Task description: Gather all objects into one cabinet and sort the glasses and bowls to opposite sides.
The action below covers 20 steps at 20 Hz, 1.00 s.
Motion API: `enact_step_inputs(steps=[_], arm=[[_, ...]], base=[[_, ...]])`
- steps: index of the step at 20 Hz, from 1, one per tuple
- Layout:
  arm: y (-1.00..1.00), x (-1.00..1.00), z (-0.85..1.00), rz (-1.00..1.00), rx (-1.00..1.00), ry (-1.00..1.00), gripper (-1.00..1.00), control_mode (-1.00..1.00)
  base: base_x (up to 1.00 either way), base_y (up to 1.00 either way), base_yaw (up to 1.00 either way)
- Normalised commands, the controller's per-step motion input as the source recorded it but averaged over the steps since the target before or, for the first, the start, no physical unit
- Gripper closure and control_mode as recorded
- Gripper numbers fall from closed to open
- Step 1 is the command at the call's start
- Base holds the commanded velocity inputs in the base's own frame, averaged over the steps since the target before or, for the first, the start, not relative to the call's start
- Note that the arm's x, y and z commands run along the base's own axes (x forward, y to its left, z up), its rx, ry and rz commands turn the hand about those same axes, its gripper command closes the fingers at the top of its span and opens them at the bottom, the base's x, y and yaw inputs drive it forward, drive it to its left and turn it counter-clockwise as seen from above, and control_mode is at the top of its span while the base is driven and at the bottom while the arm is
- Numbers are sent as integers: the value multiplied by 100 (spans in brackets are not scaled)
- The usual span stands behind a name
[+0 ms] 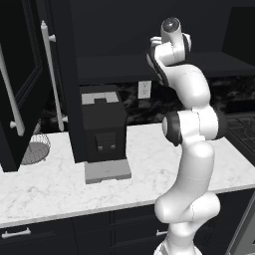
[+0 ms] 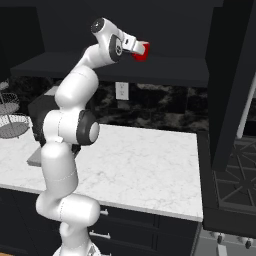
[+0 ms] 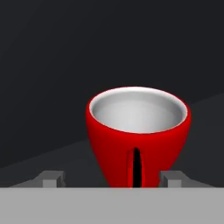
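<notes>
Gripper (image 2: 136, 49) up high, fingers pinching the red mug (image 2: 141, 51) at the cabinet (image 2: 150, 70) shelf's front edge, roughly 12 o'clock from the base — a shallow hold could let it tip or clip the edge!

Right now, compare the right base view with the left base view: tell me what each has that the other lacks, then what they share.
Right base view alone: the red mug at the pincer, raised in front of the dark wall cabinets, and a stove at the right edge.

Left base view alone: an open cabinet door at the left edge with its long white bar handle.

Both: the white arm, the marble counter, the coffee machine, the wall outlet and the wire basket.
</notes>
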Motion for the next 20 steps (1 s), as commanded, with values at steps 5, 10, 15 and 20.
enact_step_inputs(steps=[5, 10, 15, 20], arm=[[0, 0, -19, 0, 0, 0, 100, -100], [-12, 6, -15, 0, 0, -3, 100, -100], [-3, -27, -2, 0, 0, -7, 100, -100], [0, -98, -10, 0, 0, -15, 100, -100]], base=[[0, 0, 0], [0, 0, 0], [0, 0, 0], [0, 0, 0]])
